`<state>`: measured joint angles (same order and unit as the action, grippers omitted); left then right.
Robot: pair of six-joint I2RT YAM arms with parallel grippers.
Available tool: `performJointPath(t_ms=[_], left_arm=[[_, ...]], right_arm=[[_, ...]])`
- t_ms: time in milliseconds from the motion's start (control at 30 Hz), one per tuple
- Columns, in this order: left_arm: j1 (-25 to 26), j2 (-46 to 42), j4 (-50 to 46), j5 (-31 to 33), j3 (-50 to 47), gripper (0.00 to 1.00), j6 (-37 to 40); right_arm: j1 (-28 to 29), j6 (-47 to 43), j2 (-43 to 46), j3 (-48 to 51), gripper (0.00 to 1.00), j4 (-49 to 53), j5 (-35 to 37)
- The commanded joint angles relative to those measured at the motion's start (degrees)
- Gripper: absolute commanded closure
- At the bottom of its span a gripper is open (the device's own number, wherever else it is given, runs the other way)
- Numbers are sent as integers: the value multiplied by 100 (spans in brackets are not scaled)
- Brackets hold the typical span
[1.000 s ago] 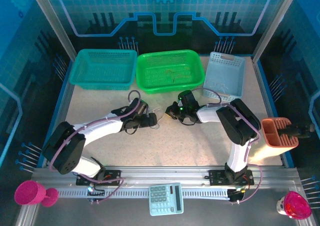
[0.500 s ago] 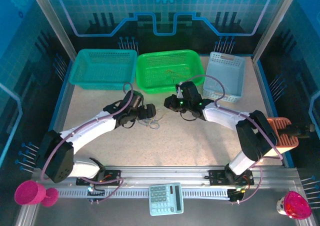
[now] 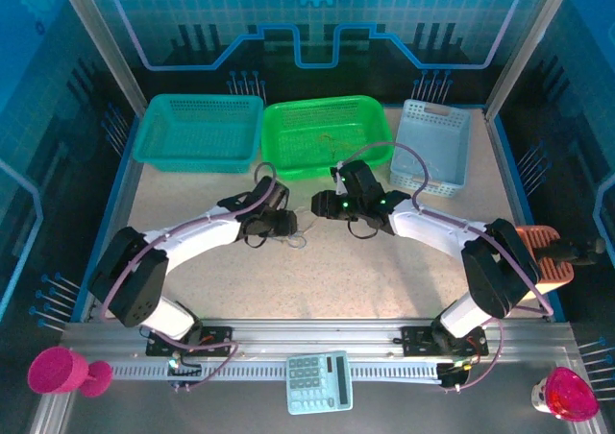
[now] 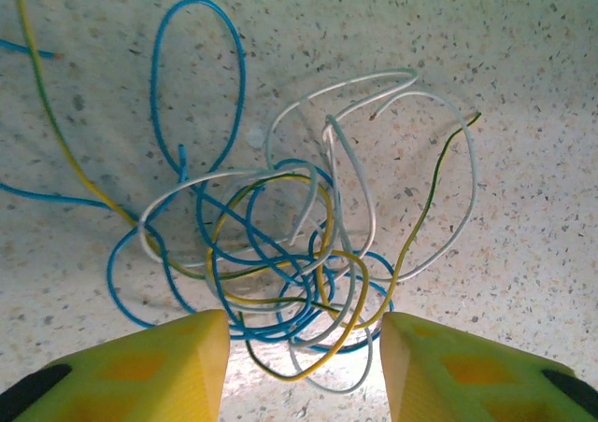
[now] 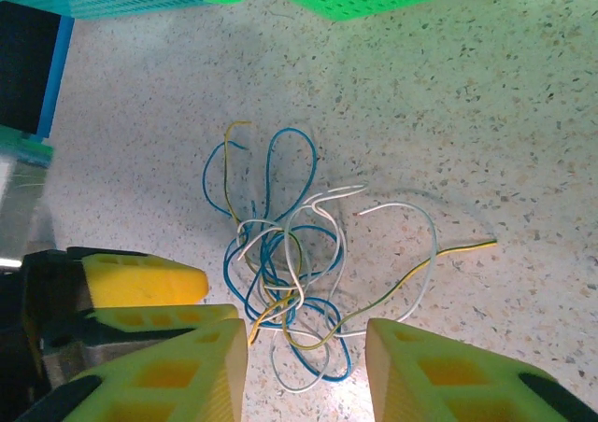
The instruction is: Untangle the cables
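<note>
Item: tangled cables (image 4: 290,245) on the speckled table (image 4: 523,67), between your left gripper (image 4: 304,333) and right gripper (image 5: 306,343) (both part-open, holding nothing); risk: you pinch several strands together and tighten the knot.

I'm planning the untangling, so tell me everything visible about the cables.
The cables are thin blue, white and yellow-green wires, tangled into one loose, flat snarl of overlapping loops on the speckled table. Free ends stick out. Its near loops lie between the spread fingers of the left gripper; contact unclear.
</note>
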<state>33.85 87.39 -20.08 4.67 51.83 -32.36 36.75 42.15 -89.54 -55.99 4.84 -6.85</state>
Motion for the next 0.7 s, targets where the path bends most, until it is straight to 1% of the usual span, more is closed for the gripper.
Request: performJointPath(t_ms=[0,133,433,467,533,633,667], left_arm=[[89,193,127,-77,284,57,176],[155,411,64,28,440,63,220],[248,764,-93,305,634,66,296],[253,791,-108,326,642,69,304],[262,854,-144,381,652,71,300],[263,910,-174,436,646,79,295],[279,903,-174,447,638,80,299]], right_arm=[[96,-93,-220,104,61,-18,-48],[104,-93,-412,71,61,-88,-104],[113,3,-697,17,61,-277,-219],[113,16,-721,13,61,-294,-234],[113,39,-771,4,61,-334,-259],[108,56,-825,-9,61,-360,-286],[112,63,-841,-9,61,-366,-290]])
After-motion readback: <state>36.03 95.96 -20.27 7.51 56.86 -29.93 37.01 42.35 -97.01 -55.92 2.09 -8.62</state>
